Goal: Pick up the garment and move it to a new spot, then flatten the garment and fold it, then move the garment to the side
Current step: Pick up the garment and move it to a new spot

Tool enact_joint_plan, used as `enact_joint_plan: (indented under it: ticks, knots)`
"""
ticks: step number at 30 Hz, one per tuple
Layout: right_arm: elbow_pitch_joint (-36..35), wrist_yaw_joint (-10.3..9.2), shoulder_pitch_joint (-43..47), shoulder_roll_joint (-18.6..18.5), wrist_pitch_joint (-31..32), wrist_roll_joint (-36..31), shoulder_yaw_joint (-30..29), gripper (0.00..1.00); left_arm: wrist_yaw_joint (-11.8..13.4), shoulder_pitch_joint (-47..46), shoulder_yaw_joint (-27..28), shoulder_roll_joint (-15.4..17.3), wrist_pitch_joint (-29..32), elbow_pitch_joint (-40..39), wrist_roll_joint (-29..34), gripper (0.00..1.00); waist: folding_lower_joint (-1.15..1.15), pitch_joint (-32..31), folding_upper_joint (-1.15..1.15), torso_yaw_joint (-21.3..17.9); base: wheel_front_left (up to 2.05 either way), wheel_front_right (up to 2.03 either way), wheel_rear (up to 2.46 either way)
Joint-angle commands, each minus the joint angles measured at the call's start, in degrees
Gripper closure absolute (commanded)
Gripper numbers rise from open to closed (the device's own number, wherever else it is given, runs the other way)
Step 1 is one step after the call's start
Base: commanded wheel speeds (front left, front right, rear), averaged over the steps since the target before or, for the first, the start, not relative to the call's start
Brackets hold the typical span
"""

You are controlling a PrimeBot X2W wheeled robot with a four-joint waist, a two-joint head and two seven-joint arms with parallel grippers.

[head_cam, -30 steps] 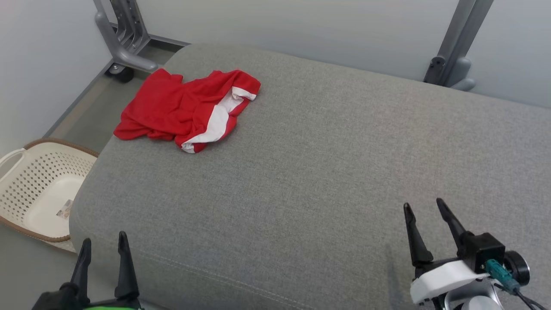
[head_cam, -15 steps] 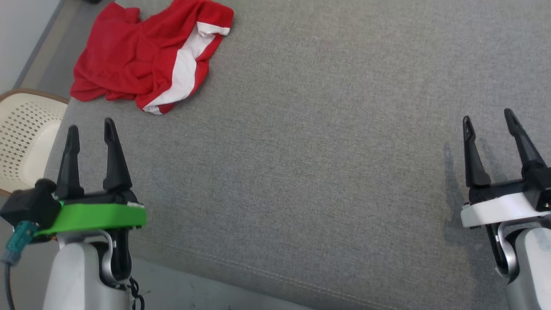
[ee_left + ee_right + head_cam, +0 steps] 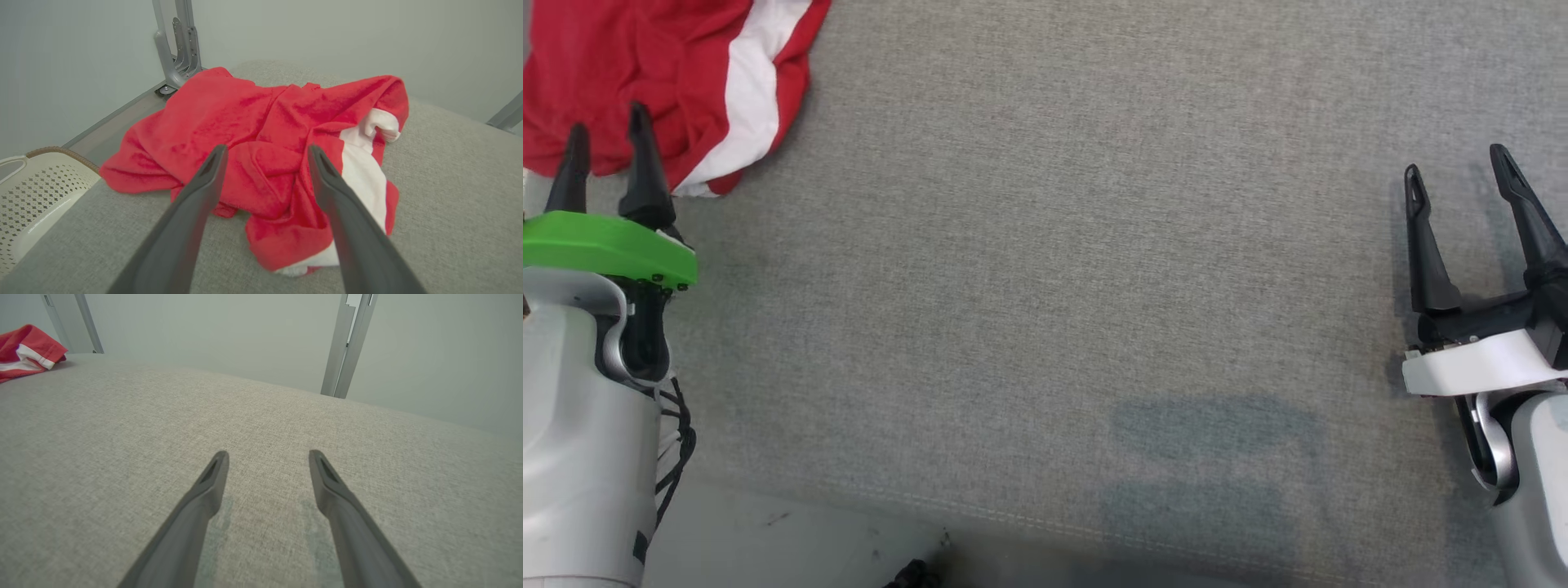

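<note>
Overhead, the head view has the crumpled red garment with a broad white band (image 3: 645,73) in the upper left corner of the frame, lying on the grey woven fabric cushion (image 3: 1045,261). The left gripper (image 3: 608,122), on its green-collared wrist, rises from the left edge with its two dark fingers spread; their tips overlap the garment's lower edge, and whether they touch the cloth cannot be told. The right gripper (image 3: 1456,162) stands at the right edge over bare cushion, well apart from the garment, its fingers likewise spread with nothing between them. A pale strip of floor (image 3: 792,539) runs along the bottom left.

Next, the left wrist view shows the garment bunched across the middle of the frame, white band to the right, with the gripper's parted fingers pointing at its folds and pinching nothing. A cream perforated plastic basket (image 3: 36,188) sits at the lower left, and a grey metal frame leg (image 3: 175,49) at the top.

Lastly, the right wrist view shows spread fingers above plain cushion, the garment small in the upper left corner, and a grey metal post (image 3: 345,347) against the wall.
</note>
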Motion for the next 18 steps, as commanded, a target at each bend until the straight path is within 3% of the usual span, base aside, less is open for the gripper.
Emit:
enact_joint_plan:
  ticks: [1,9,11,18]
  knots:
    - [-0.4,-0.08,-0.7,-0.1,0.2,0.2,0.2,0.0,-0.1,-1.0,-0.5,0.2,0.4,0.8,-0.5,0.0,-0.01,0.9,0.66,-2.2,0.0,0.0,0.0]
    - [-2.2,-0.08,0.0,-0.4,1.0,0.5,0.5,0.0,-0.1,-6.2,-6.9,2.3,2.9,12.7,-6.5,0.0,-0.01,1.4,0.66,-4.8,0.0,0.0,0.0]
    - [-2.4,-0.08,0.4,-0.3,1.1,0.5,0.2,0.0,-0.1,-6.5,-8.4,2.2,3.6,15.1,-6.6,1.0,-0.01,1.2,0.66,-5.1,0.0,0.0,0.0]
    - [-2.0,-0.08,1.2,0.6,0.9,0.7,-0.1,0.0,-0.1,-7.5,-11.3,2.9,1.7,20.1,-8.6,1.0,-0.01,-0.5,0.66,-5.0,0.0,0.0,0.0]
